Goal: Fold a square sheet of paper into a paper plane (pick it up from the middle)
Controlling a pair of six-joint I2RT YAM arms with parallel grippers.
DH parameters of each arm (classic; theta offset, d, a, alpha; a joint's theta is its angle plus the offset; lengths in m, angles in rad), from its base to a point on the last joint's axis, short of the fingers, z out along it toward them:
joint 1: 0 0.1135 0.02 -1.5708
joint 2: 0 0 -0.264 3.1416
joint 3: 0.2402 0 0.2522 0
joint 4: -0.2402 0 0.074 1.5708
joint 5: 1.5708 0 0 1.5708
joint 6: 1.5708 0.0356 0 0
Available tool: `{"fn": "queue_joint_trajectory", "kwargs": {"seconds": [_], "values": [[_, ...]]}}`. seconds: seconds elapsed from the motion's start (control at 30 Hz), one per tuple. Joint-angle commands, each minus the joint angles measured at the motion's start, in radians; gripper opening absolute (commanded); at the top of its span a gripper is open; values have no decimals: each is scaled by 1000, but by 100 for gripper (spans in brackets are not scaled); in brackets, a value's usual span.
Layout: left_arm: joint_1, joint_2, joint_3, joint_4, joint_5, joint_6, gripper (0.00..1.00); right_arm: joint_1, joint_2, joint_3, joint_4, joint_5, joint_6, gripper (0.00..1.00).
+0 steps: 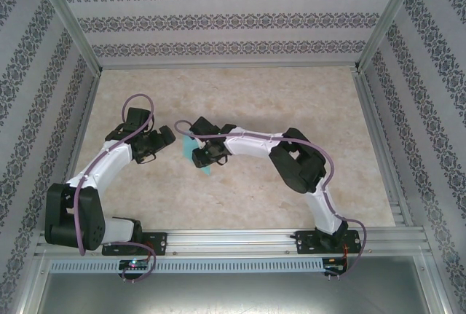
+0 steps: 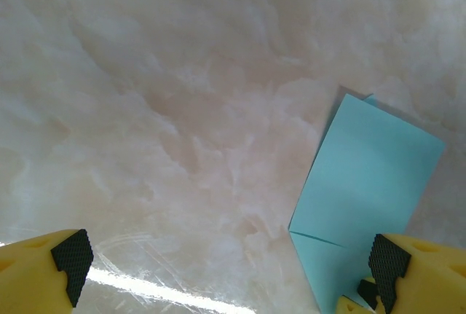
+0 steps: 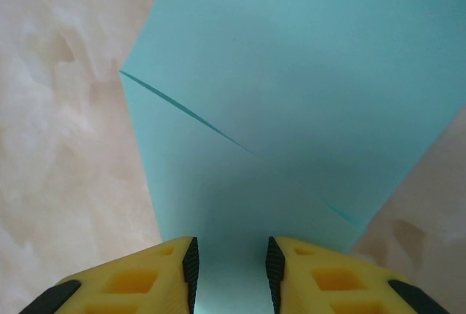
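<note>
The square sheet of paper is plain teal and lies folded on the table between the two arms, a straight flap edge crossing it. My right gripper stands directly over the paper. Its black pads sit a narrow gap apart, with bare paper showing between them. In the top view the right gripper covers much of the sheet. My left gripper is wide open over bare table, its right pad at the edge of the paper. The left gripper is just left of the sheet. The paper plane is out of view.
The marbled beige tabletop is enclosed by patterned walls with metal posts. An aluminium rail runs along the near edge at the arm bases. The right arm's elbow juts out to the right of the sheet.
</note>
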Motion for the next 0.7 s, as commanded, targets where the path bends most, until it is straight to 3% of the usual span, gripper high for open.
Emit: {"fn": "queue_joint_trajectory", "kwargs": {"seconds": [0.0, 0.1, 0.2, 0.3, 0.43, 0.6, 0.67], "values": [[11, 8, 6, 31, 44, -8, 100, -50, -45, -104, -59, -48, -166, 35], [10, 12, -1, 52, 104, -5, 100, -84, -104, -191, -47, -126, -293, 36], [9, 20, -12, 83, 169, -6, 100, -100, -154, -234, -61, -124, -402, 36], [0, 31, -18, 111, 218, -8, 100, -114, -212, -252, -39, -123, -386, 39], [-26, 44, -24, 135, 249, -15, 100, -122, -306, -287, 61, -140, -182, 42], [-63, 59, -47, 188, 286, -53, 100, -122, -372, -389, 212, -46, 165, 41], [-79, 68, -48, 204, 299, -62, 100, -114, -371, -422, 282, -79, 238, 39]]}}
